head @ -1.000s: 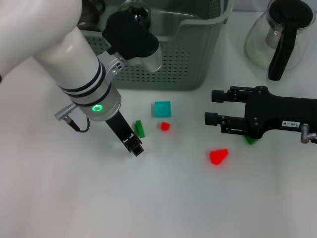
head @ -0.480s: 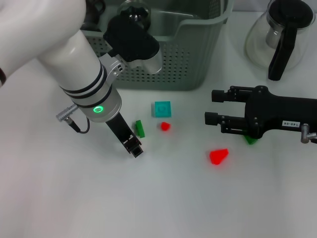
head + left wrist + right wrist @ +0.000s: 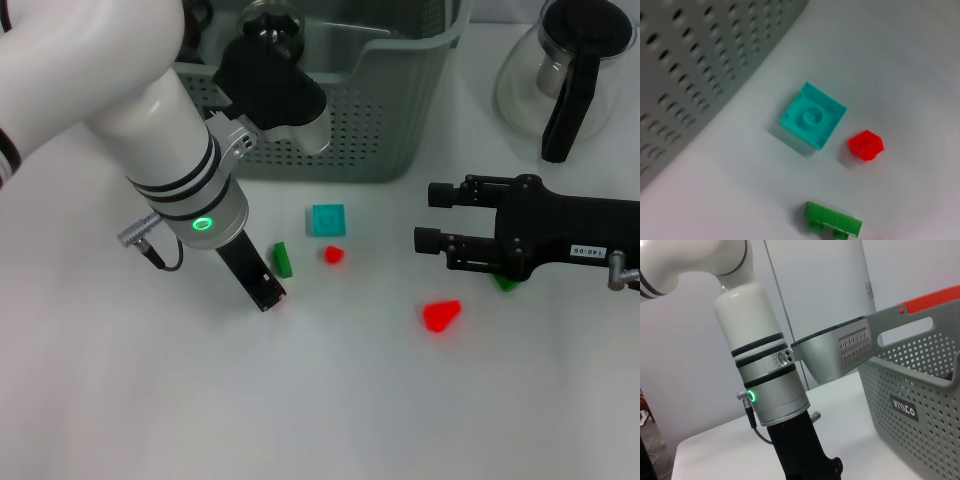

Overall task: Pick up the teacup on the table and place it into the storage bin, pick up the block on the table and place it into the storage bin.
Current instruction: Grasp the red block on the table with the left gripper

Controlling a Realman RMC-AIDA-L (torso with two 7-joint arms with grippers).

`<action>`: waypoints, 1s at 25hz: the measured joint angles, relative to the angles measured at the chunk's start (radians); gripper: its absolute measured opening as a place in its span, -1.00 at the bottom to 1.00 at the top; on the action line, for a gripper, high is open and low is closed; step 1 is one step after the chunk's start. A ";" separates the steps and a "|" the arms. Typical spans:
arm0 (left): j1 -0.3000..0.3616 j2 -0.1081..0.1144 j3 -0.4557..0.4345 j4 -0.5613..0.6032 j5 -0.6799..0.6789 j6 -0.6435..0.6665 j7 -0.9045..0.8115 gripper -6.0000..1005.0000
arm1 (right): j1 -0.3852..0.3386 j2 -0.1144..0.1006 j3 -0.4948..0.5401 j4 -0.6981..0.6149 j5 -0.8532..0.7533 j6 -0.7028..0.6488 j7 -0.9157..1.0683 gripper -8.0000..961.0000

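Observation:
The grey-green storage bin stands at the back of the white table. Inside it a rounded glass vessel shows partly behind my left arm; I cannot tell whether it is the teacup. A small green block lies on the table, with my left gripper low just to its left. In the left wrist view the same green block lies near a teal block and a small red block. My right gripper hovers open and empty at the right.
Near the green block lie the teal block and the small red block. A red cone-shaped piece and another green piece lie by the right gripper. A glass coffee pot stands at the back right. The bin's label faces the right wrist camera.
My left gripper has moved slightly down while closing, staying low beside the green block. The right arm and the blocks have not moved.

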 joint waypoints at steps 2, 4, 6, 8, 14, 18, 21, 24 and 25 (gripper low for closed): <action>-0.001 0.000 0.000 0.000 0.004 0.000 -0.002 -0.44 | 0.000 0.000 0.000 0.000 0.000 0.000 0.000 0.41; -0.002 0.000 0.000 0.000 0.015 0.001 -0.004 -0.57 | 0.000 0.000 0.000 0.000 0.000 -0.001 0.000 0.41; -0.003 -0.001 0.000 0.003 0.022 0.007 -0.005 -0.64 | -0.001 0.000 0.000 0.000 0.000 -0.002 0.000 0.41; -0.004 -0.001 -0.004 0.011 0.023 0.015 -0.006 -0.64 | -0.001 0.000 0.000 0.000 0.000 -0.004 0.000 0.41; 0.004 0.002 -0.086 0.065 0.013 0.079 0.032 -0.64 | -0.001 -0.002 0.000 0.000 0.001 -0.006 0.000 0.41; 0.008 0.003 -0.266 0.079 -0.041 0.154 0.137 -0.65 | -0.001 -0.003 0.000 0.000 0.003 -0.006 0.000 0.41; 0.004 0.007 -0.441 0.062 -0.067 0.196 0.213 -0.77 | -0.001 -0.003 0.000 0.000 0.003 -0.006 0.000 0.41; 0.011 0.007 -0.502 0.062 -0.087 0.230 0.267 -0.85 | 0.002 -0.003 0.000 0.000 0.004 -0.003 0.000 0.41; 0.014 0.007 -0.506 0.063 -0.091 0.234 0.274 -0.85 | 0.004 -0.003 0.000 0.000 0.004 -0.003 0.001 0.41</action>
